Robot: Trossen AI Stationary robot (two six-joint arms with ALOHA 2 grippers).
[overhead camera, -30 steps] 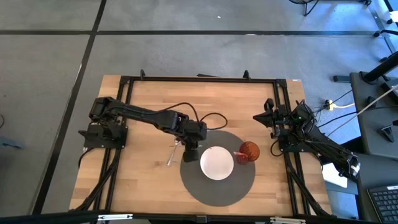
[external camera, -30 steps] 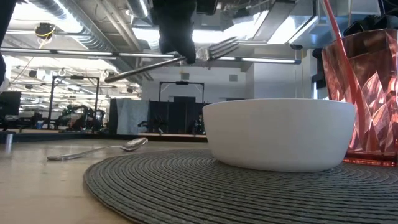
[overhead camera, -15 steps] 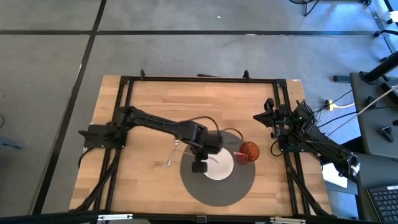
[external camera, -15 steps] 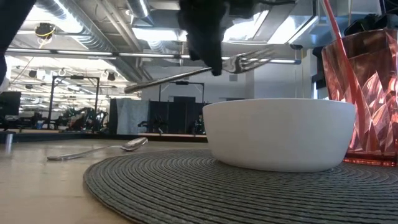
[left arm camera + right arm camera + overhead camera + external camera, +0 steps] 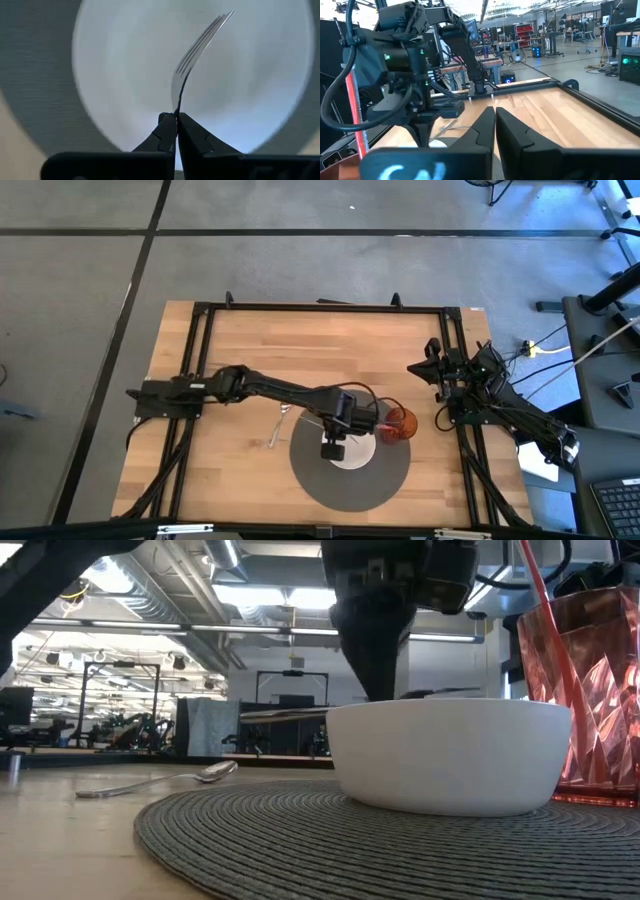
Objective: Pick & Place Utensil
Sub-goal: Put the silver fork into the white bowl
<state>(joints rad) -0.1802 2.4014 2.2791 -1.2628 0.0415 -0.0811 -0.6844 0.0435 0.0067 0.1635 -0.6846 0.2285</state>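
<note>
Round grey woven placemat [image 5: 330,480] sits at the near middle of the wooden table [image 5: 230,360]. White bowl [image 5: 450,755] stands on the mat, roughly centred.

Left gripper [image 5: 176,120] hangs straight over the bowl, arm stretched across from the left side of the table. Claw is narrow, pinched tight on the fork [image 5: 192,55]. Grip is at the neck, just below the head. In the left wrist view the tines point out over the white inside of the bowl. From the low view the fork lies about level, right at rim height: handle sticks out left past the bowl wall, tines over the opening. Can't tell whether it touches the rim.

Red faceted cup [image 5: 588,690] with a red straw [image 5: 540,600] is just right of the bowl, on the mat's right edge, very close to the bowl; contact not clear.

Spoon [image 5: 160,780] lies flat on the bare wood left of the mat, apart from it, untouched.

Right gripper [image 5: 495,117] is parked over the right edge of the table, well clear of the mat. Its fingers are pressed together, nothing between them.
</note>
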